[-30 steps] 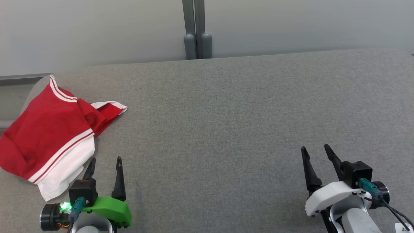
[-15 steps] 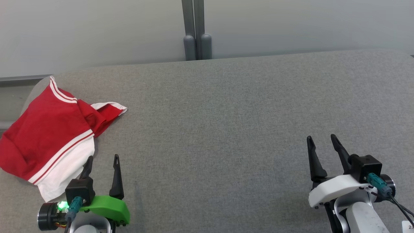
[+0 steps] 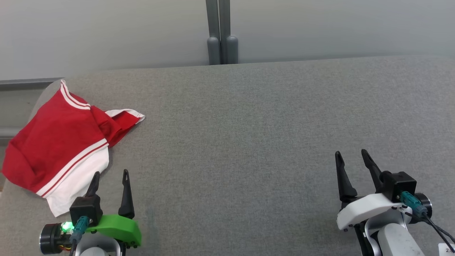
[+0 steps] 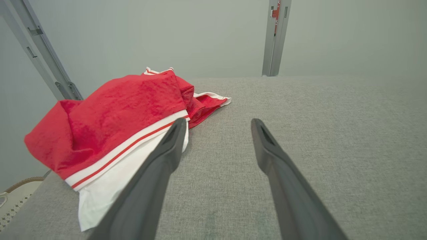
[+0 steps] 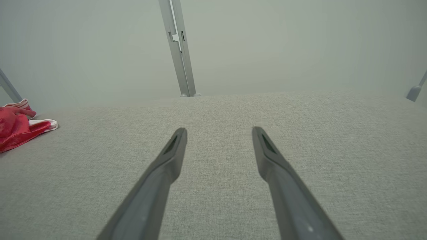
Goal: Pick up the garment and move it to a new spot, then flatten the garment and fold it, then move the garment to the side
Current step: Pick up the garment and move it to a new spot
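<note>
While garment (image 3: 60,142) lies bunched on table (image 3: 249,124), L hand (image 3: 111,172) & R hand (image 3: 350,152) are spread, empty

No legible text (the white tag (image 3: 447,249) bears cut-off, unreadable marks).

The garment (image 5: 13,129) runs off the right wrist view's left edge.

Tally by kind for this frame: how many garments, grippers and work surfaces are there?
garment, red and white: 1
grippers, the left gripper and the right gripper: 2
grey padded table: 1
Total: 4
</note>
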You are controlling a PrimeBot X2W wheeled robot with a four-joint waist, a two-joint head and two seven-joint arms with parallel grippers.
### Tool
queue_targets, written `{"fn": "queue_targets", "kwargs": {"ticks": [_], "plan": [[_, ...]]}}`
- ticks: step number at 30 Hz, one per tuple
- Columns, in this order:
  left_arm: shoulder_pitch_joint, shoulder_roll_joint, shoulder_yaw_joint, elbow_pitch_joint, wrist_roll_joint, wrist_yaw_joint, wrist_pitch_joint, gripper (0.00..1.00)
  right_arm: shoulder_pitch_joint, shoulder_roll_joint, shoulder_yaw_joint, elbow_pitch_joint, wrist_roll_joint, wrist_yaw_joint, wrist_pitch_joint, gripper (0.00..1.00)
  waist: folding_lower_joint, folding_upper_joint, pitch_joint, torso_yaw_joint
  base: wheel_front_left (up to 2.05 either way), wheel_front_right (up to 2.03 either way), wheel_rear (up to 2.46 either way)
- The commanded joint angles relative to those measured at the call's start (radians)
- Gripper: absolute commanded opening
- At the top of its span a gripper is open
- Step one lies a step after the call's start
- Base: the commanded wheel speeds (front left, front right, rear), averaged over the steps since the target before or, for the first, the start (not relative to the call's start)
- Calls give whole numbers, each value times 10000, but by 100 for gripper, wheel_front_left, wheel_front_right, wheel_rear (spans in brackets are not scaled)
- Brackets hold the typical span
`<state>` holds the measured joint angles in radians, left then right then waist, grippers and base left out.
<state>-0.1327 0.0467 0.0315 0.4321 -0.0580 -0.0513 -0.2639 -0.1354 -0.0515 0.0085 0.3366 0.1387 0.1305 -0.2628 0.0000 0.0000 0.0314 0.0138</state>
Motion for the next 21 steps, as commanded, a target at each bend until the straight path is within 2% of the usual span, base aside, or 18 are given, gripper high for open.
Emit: {"fn": "queue_targets", "kwargs": {"ticks": [1, 21], "plan": [[6, 70, 64, -14, -2, 68, -10, 100, -14, 2, 96, 45, 22, 4, -30, 100, 0, 0, 22, 239, 0, 0, 0], [191, 63, 669, -70, -97, 132, -10, 100, -534, -9, 1501, 395, -56, 3, -30, 100, 0, 0, 570, 3475, 0, 0, 0]]}}
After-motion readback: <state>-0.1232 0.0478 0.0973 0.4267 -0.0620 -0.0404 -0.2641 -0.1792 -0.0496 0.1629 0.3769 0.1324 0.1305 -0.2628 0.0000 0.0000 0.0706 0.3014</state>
